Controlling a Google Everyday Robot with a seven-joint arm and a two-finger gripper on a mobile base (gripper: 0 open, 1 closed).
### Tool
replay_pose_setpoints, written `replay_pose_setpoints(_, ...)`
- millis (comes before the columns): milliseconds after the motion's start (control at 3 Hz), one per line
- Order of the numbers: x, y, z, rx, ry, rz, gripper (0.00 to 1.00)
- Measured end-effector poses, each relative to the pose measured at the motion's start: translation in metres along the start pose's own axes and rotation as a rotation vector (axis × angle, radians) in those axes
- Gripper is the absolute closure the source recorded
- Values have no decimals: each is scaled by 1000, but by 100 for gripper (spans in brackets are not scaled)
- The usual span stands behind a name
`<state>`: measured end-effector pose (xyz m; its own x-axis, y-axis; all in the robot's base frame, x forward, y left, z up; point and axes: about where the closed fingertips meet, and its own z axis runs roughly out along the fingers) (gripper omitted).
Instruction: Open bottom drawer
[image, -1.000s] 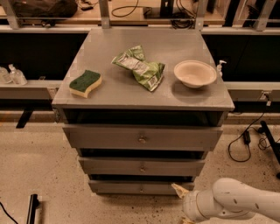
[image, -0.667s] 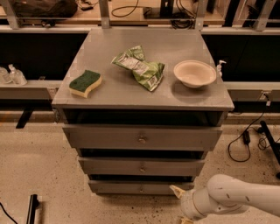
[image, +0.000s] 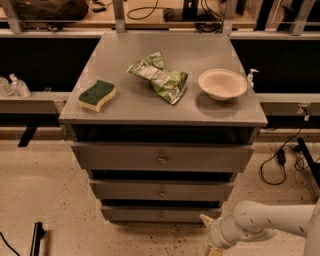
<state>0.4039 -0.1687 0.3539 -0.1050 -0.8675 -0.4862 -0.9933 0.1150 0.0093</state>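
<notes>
The bottom drawer (image: 161, 214) sits lowest in the cabinet (image: 80, 116), its front closed, near the floor. We see the gripper (image: 209, 234) just beside its right end, fingers spread, holding nothing. On top lie a sponge (image: 97, 95), a snack bag (image: 161, 77) and a bowl (image: 222, 83).

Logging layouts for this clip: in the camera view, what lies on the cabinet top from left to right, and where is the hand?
Sponge → green chip bag → bowl. The hand is low at the lower right, near the right end of the bottom drawer and away from its centre knob.
</notes>
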Motion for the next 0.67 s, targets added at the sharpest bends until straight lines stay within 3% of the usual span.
replay_pose_setpoints(333, 29, -10, 23, 11, 8, 16, 0)
replay_pose_setpoints(667, 43, -25, 45, 10, 4, 7, 0)
